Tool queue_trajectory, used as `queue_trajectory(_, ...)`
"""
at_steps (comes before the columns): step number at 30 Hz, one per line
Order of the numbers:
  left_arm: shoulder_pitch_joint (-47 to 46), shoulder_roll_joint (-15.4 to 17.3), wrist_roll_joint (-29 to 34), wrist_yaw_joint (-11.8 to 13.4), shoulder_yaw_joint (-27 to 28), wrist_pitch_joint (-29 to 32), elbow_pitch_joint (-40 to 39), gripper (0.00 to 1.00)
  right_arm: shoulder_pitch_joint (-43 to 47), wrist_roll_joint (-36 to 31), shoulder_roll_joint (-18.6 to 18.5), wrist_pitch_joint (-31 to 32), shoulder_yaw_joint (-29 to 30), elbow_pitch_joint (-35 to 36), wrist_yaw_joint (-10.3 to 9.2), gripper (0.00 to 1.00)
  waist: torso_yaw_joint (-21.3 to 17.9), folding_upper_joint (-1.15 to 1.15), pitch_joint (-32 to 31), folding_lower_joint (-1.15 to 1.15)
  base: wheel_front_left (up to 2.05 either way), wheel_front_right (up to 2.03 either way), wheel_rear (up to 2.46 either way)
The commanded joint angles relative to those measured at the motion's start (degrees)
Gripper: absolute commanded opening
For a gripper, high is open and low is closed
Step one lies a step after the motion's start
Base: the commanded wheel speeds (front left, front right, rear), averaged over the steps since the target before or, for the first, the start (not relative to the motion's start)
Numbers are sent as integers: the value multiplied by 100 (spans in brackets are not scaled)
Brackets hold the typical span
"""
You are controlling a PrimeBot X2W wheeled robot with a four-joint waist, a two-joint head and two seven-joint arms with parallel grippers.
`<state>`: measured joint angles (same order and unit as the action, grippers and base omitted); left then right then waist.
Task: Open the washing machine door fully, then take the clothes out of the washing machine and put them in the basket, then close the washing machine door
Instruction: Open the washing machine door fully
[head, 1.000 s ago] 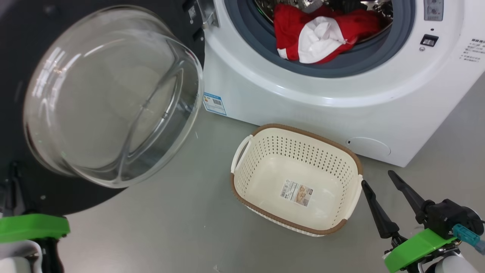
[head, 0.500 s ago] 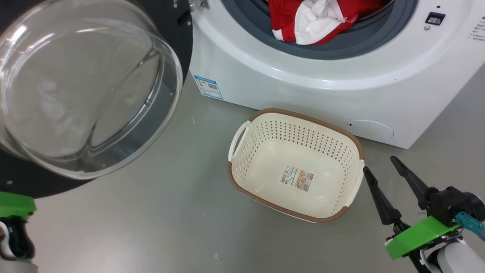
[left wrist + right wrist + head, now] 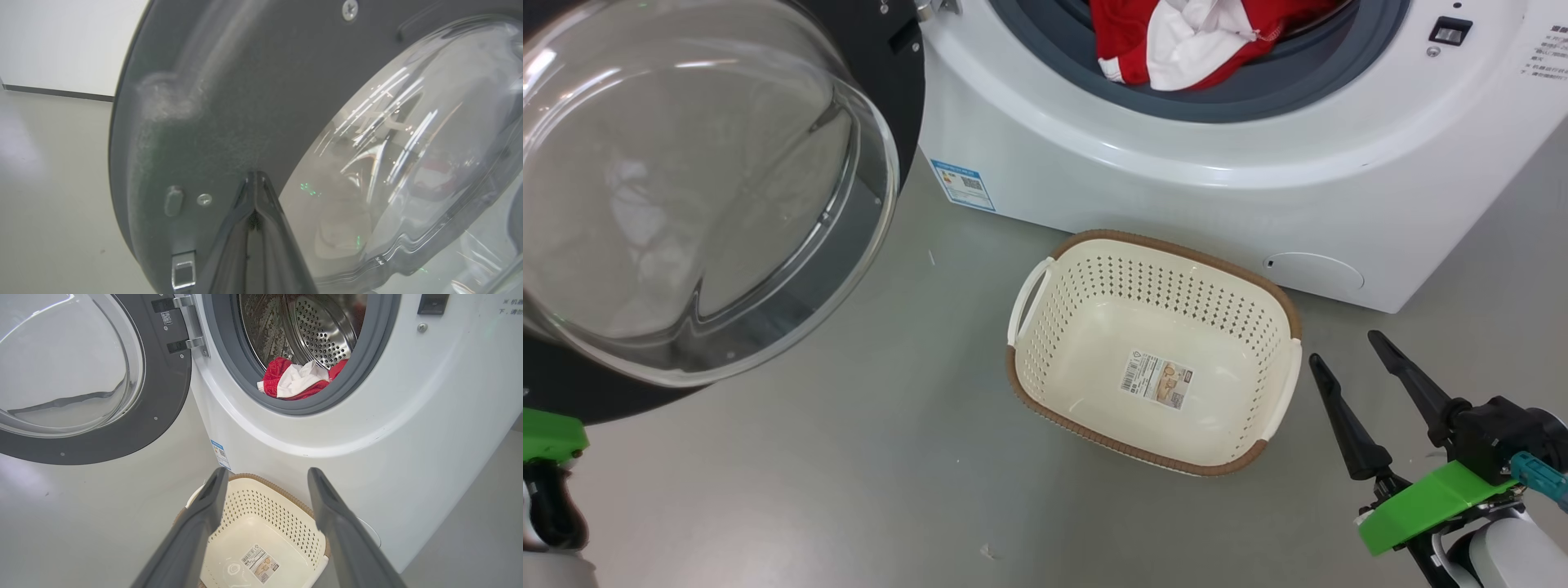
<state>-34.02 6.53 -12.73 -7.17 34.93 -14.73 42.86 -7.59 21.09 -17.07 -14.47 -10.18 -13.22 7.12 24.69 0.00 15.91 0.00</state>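
The washing machine door (image 3: pixel 882 49) stands swung open at the left, its glass bowl (image 3: pixel 686 188) bulging toward me. My left gripper (image 3: pixel 255 177) is shut with nothing in it, its tip right at the door's dark inner rim (image 3: pixel 229 102); I cannot tell whether they touch. Red and white clothes (image 3: pixel 1176 41) lie at the mouth of the washing machine (image 3: pixel 1176 188), also clothes (image 3: pixel 294 379) on the grey seal. The cream basket (image 3: pixel 1168 245) sits on the floor before the machine with nothing in it. My right gripper (image 3: pixel 1343 347) hangs open just right of the basket (image 3: pixel 261 522).
Grey floor (image 3: pixel 849 449) runs around the basket and under the door. The steel drum (image 3: pixel 322 330) shows behind the clothes. A blue label (image 3: pixel 962 184) marks the machine's lower left corner. A white wall (image 3: pixel 61 41) lies beyond the door's edge.
The head camera has shifted. Against the machine, the door has swung a little further open to the left, and my left arm has gone with it. The right gripper has stayed open.
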Motion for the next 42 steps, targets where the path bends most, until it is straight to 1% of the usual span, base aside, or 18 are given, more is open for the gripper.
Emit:
queue_trajectory(1, -2, 326, -18, -30, 79, -27, -141, 0, -131, -14, -28, -52, -107, 108, 36, 100, 7, 0, -25, 0, 0, 0, 0)
queue_trajectory(7, 214, 217, -251, -31, -53, -27, -265, 0, -112, 2, -1, -52, -129, 91, 36, 100, 27, 0, -139, 0, 0, 0, 0)
queue_trajectory(13, 590, 58, -561, -31, -355, -27, -603, 0, -86, 20, 28, -52, -121, 74, 36, 100, 67, 0, -270, 0, 0, 0, 0)
queue_trajectory(14, 666, 24, -627, -31, -404, -27, -680, 11, -76, 21, 38, -52, -125, 74, 36, 100, 72, 0, -294, 0, 0, 0, 0)
queue_trajectory(16, 816, -26, -711, -31, -506, -27, -811, 69, -51, 25, 61, -52, -133, 73, 36, 100, 83, 0, -352, 0, 0, 0, 0)
queue_trajectory(17, 893, -53, -740, -31, -554, -27, -880, 100, -39, 27, 73, -52, -135, 72, 36, 100, 87, 0, -386, 0, 0, 0, 0)
queue_trajectory(24, 1461, -192, -820, -31, -1022, -27, -1311, 100, 39, 62, 168, -52, -158, 72, 36, 100, 57, 0, -611, 0, 0, 0, 0)
queue_trajectory(29, 1840, -216, -760, -32, -1374, -27, -1601, 100, 107, 75, 255, -52, -126, 70, 36, 100, -28, 0, -745, 0, 0, 0, 0)
queue_trajectory(38, 2381, -233, -618, -32, -1962, -27, -2191, 100, 152, 72, 336, -52, -52, 96, 36, 100, -300, 0, -855, 0, 0, 0, 0)
queue_trajectory(42, 2577, -235, -723, -32, -2273, -27, -2401, 100, 174, 64, 385, -52, 17, 119, 36, 100, -492, 0, -892, 0, 0, 0, 0)
